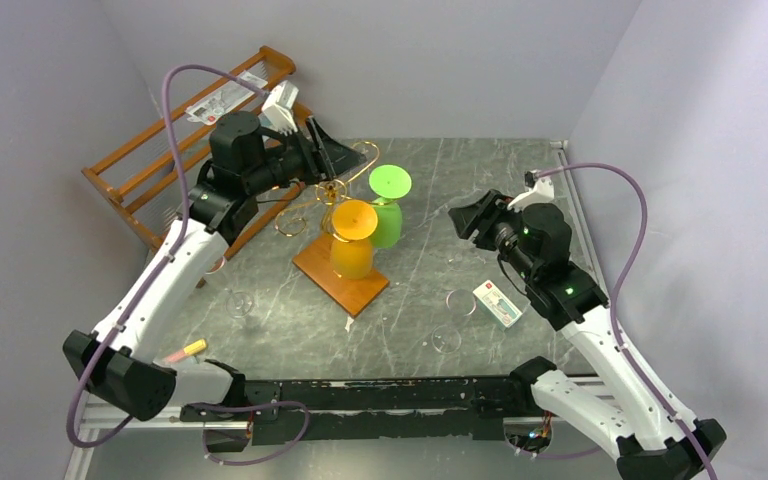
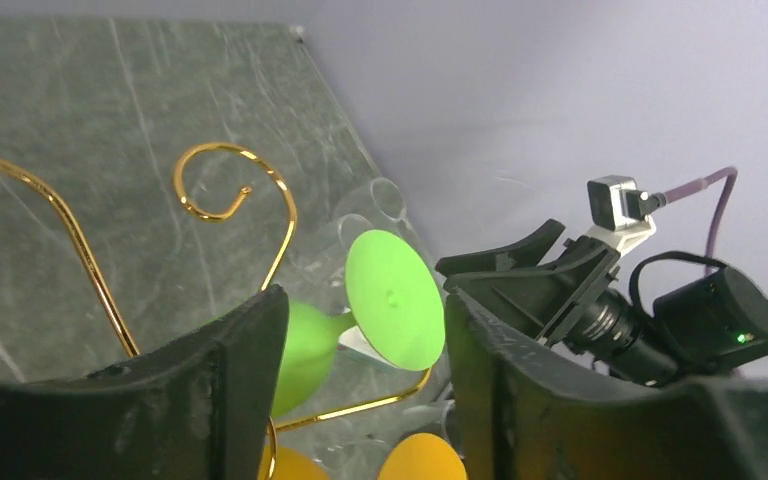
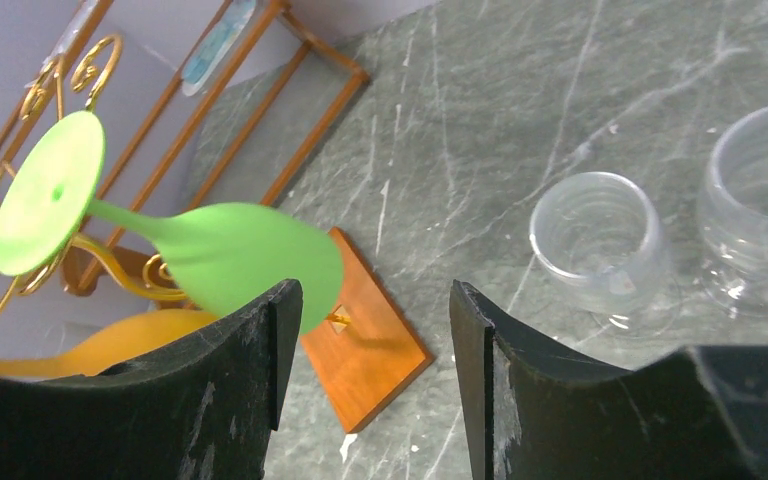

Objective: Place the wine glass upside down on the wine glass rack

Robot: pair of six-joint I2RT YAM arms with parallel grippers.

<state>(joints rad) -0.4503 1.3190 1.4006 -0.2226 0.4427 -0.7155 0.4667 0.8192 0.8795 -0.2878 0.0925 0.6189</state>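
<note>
Wine glass [image 1: 387, 222] just beyond left hand [image 1: 332, 165]

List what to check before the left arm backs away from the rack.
1. Green glass upside down on the rack: ok.
2. Orange glass upside down on the rack: ok.
3. Left gripper open and empty: ok.
4. Left gripper clear of the rack's wires: cannot tell.
5. Right gripper open, empty, apart from the rack: ok.
6. No glass on the table: not ok, clear glasses are there.
</note>
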